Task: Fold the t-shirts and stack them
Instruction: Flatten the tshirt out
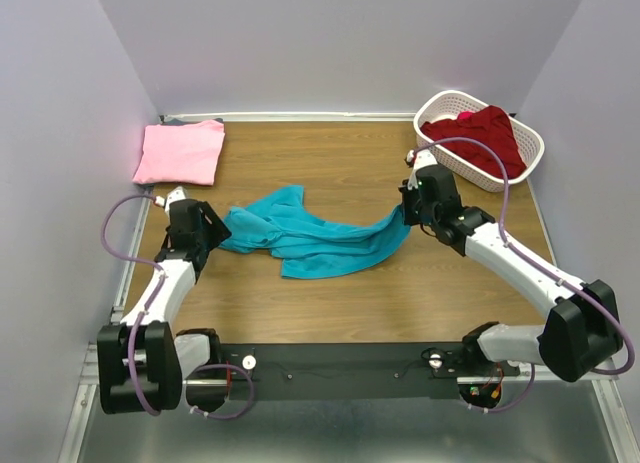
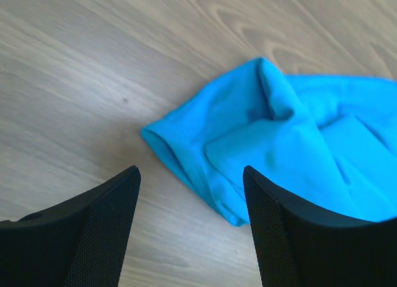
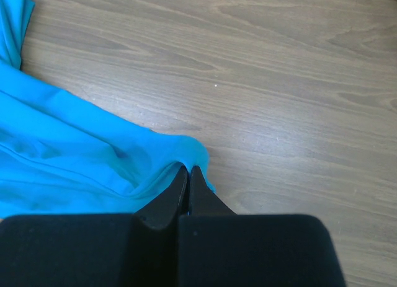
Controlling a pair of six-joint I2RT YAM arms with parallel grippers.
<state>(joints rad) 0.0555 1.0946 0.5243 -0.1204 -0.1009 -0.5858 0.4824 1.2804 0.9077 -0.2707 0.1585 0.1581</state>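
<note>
Three shirts show in the overhead view. At upper left, a folded light pink t-shirt [image 1: 180, 151] lies on the wooden tabletop [image 1: 330, 153]. Below it, the left gripper [image 1: 212, 229] has its jaws spread wide, released and grasping nothing. Its wrist view shows a corner of the crumpled teal t-shirt [image 2: 291, 144] lying flat just ahead of them. Right of centre, the right gripper [image 1: 404, 215] has its jaws clenched on the teal cloth's other end, a pinch seen clearly from its wrist. At upper right, a dark red t-shirt [image 1: 478, 138] fills a white slotted plastic basket [image 1: 522, 169].
</note>
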